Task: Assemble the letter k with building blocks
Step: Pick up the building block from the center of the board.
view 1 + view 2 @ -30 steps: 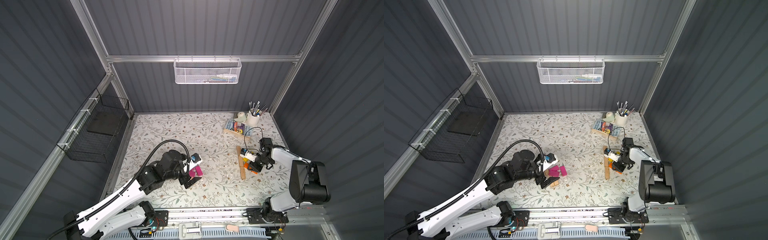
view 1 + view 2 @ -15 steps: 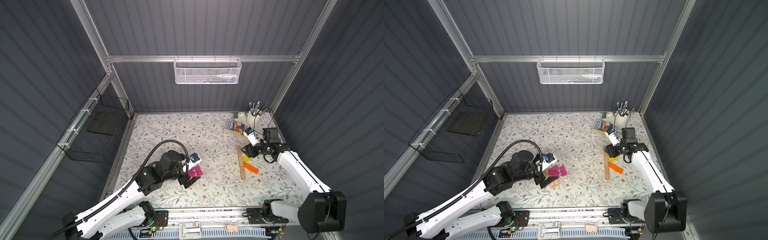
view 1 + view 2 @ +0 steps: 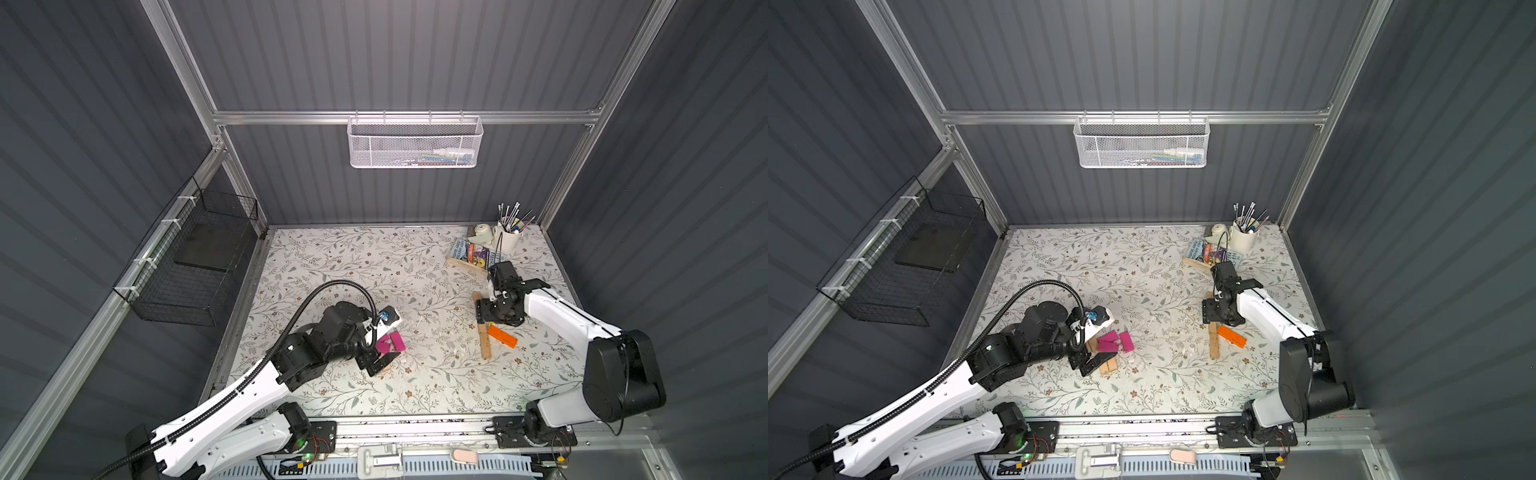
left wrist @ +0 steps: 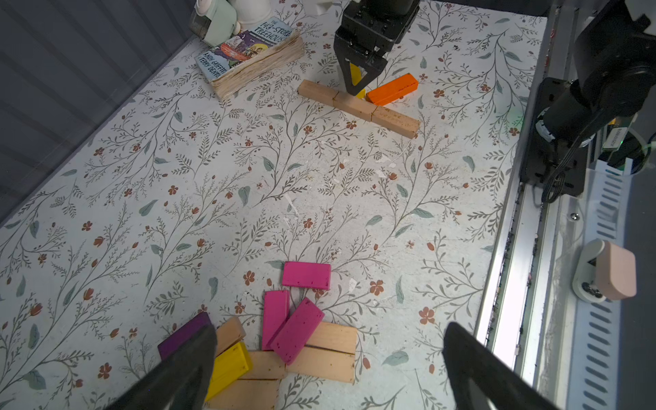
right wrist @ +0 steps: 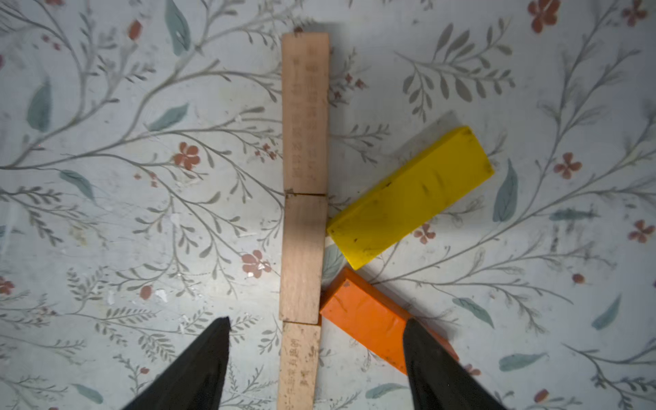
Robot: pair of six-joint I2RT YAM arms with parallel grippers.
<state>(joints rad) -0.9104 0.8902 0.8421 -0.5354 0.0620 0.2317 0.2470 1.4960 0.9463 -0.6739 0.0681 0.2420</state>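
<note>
Building blocks (image 5: 303,255) lie on the counter (image 5: 106,220) as a k, tan bars (image 5: 305,117) end to end for the stem, yellow block (image 5: 408,198) and orange block (image 5: 365,316) splayed from its middle, so the right end effector (image 5: 316,320) hangs released and empty above, the left end effector (image 4: 330,328) released over the spare blocks (image 4: 307,275)

3 plain tan wooden bars (image 5: 304,248): bare grain, matt, faint printed marks. The yellow painted block (image 5: 408,198) and orange painted block (image 5: 365,316): smooth, slight sheen, dark flecks. The floral-print table cover (image 5: 106,213): matt, scuffed, possibly vinyl.
</note>
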